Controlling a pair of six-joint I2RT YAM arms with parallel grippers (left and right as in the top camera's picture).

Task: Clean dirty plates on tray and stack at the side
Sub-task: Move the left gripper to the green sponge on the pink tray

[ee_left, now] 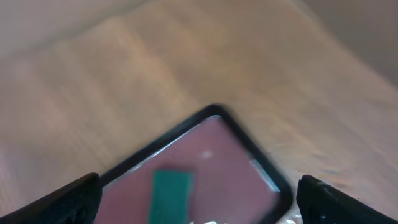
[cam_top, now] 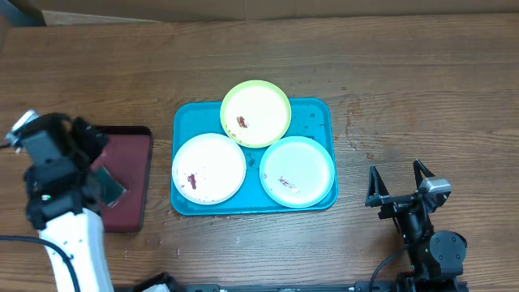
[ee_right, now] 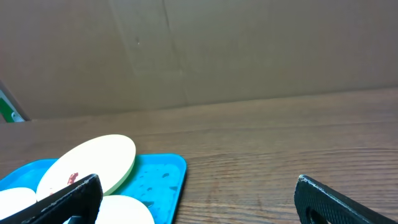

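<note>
**While both claws stand wide & empty, 3 dirty plates wait on tray**

Since the sweep starts at the L side, first comes the L gripper. Its jaws are wide apart w/ nothing btwn them, and it hangs over a dark red tray w/ a black rim. A small green piece lies flat on that tray. It's prob. a sponge or cloth, but the view is too blurred to tell.

Mid-table sits the turquoise tray, holding all 3 plates. The white plate is at near-L and the yellow-green plate at the far middle. That one's far edge rides over the tray's far rim, and its near edge appears to lap the other two. The mint plate is at near-R. Each shows reddish-brown smears, so none is cleaned yet and no stack is begun.

Handling, as a judgement: thin plastic, so light, stiff and not fragile, but slick and shallow. Take them by the rim, one finger under the lip and one on top, clear of the smears. The yellow-green one looks easiest to grab since its edge is raised. The flat ones may skid on the tray when nudged.

Far R, the R gripper hangs over the bare table just beside the tray. Its jaws are fully apart and hold nothing.
</note>
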